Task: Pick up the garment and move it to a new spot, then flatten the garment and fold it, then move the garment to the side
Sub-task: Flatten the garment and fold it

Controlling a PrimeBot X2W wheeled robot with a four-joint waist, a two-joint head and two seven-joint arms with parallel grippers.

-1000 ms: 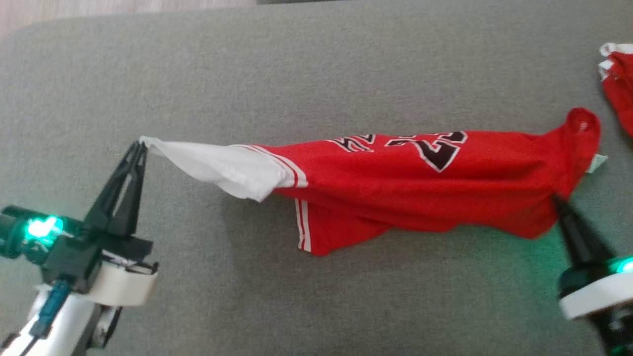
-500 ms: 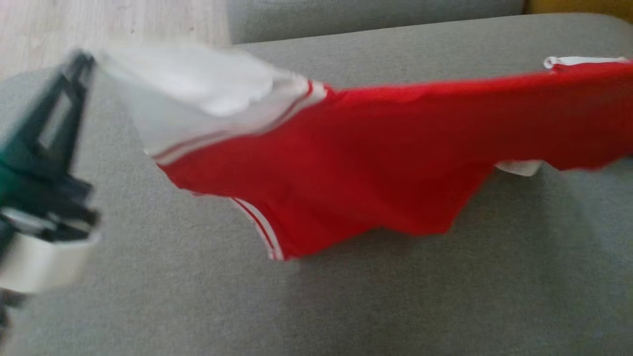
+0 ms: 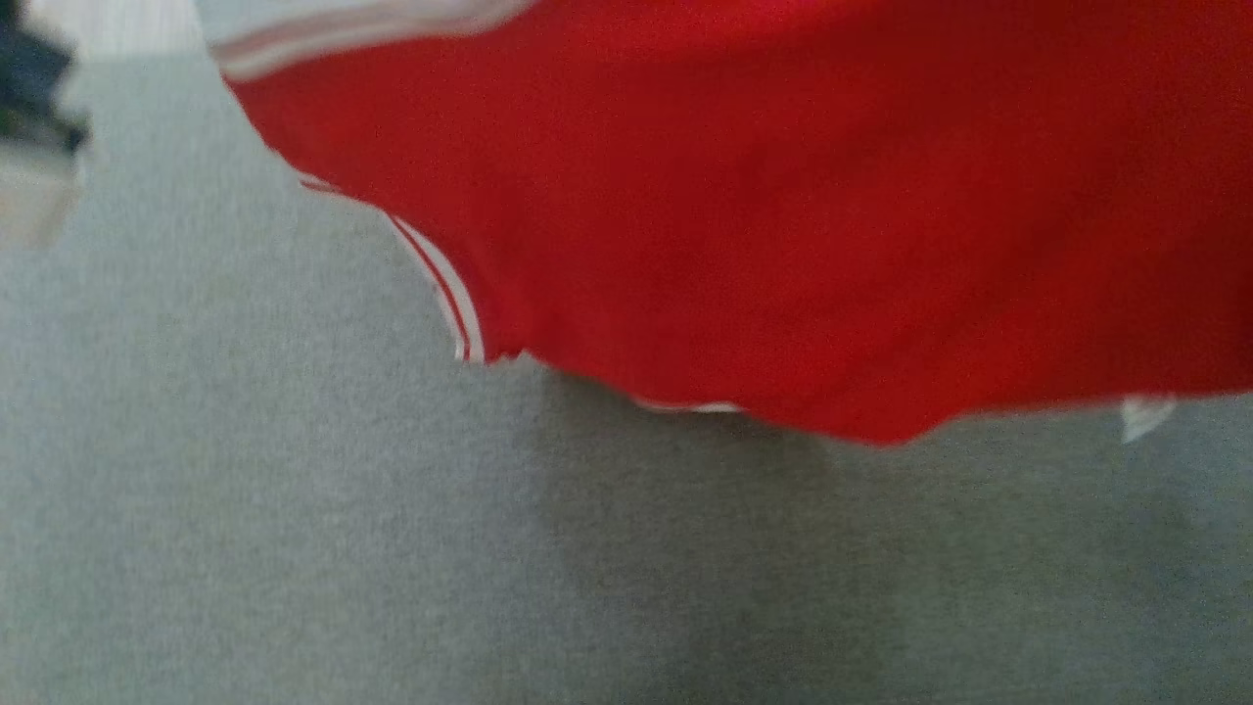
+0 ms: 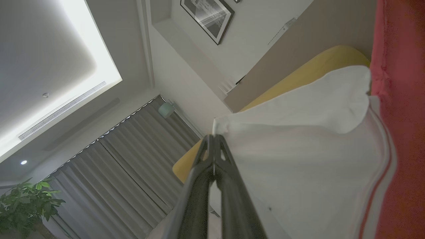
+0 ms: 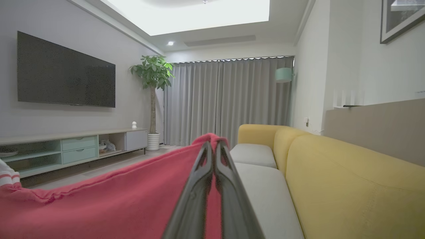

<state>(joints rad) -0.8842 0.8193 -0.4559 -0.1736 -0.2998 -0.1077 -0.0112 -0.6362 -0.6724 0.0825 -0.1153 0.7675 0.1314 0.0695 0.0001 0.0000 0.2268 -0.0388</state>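
Grey seat cushion (image 3: 294, 548) of a yellow sofa (image 5: 348, 179); curtains (image 5: 229, 99), plant (image 5: 152, 74) and television (image 5: 66, 73) stand beyond. The red garment (image 3: 783, 196) hangs spread above the cushion, blurred in the head view, and casts a shadow on it. Left pincer (image 4: 214, 137) is clamped on the tip of the white sleeve (image 4: 298, 149). Right pincer (image 5: 213, 146) is clamped on a red edge fold at the far end.

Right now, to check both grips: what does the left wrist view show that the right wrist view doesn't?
Left wrist: the left gripper shut on a white sleeve. Right wrist: the right gripper shut on the garment at its red edge, plus a TV and a cabinet. Both: the garment, curtains, plant, sofa.
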